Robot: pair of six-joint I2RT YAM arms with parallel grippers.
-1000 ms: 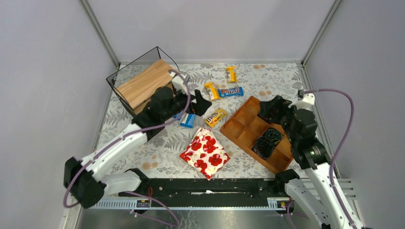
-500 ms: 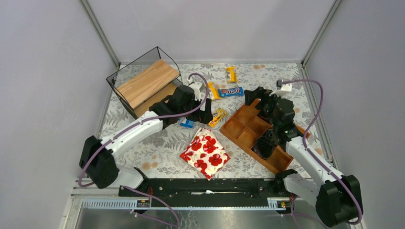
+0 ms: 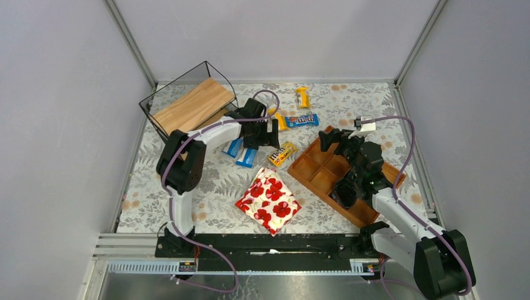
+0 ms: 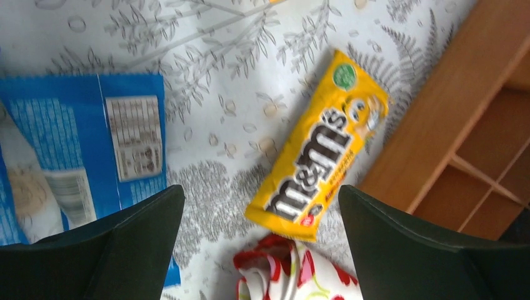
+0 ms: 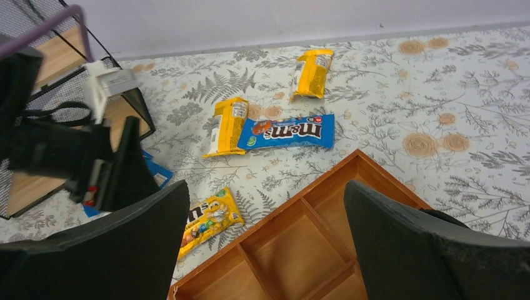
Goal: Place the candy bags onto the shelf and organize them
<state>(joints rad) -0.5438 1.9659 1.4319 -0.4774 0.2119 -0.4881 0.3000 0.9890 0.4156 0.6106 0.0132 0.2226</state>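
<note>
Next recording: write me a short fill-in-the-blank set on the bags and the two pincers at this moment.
1. The m&m's candy bag framed between the fingers of the left pincer is ____.
2. The right pincer hangs over a corner of the wooden tray, its jaws ____.
3. The crosswise bag touching a far yellow bag is ____.
4. The pouch near the arm bases bears ____ flowers.
Missing words: yellow; open; blue; red.

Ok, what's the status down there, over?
Left gripper open, over yellow M&M's packet. Right gripper open, empty, above wooden tray. No packets seen on shelf. Poppy pouch corner crowds that packet's end.
</note>
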